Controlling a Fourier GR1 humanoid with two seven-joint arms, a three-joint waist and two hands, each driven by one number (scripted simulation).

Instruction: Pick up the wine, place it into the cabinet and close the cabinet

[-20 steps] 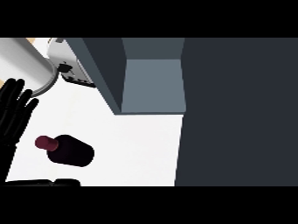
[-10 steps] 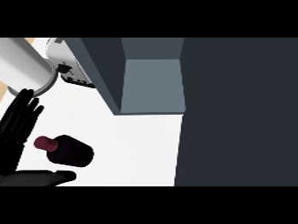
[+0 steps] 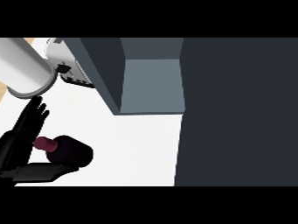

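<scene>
At the far left, a black hand [image 3: 15,140] enters from the lower edge, its forearm cut off by the frame. Its fingers [image 3: 33,114] stretch straight beside the wine bottle [image 3: 71,151], the thumb lying under it; nothing is curled round the bottle yet. The bottle stands on the white bench [image 3: 138,144], seen from above, so only its dark shoulder and maroon cap [image 3: 45,142] show. Rightward, the open cabinet [image 3: 150,83] stands well apart. A grey cylinder [image 3: 15,65] crosses the upper left, partly hiding a white appliance [image 3: 74,72].
</scene>
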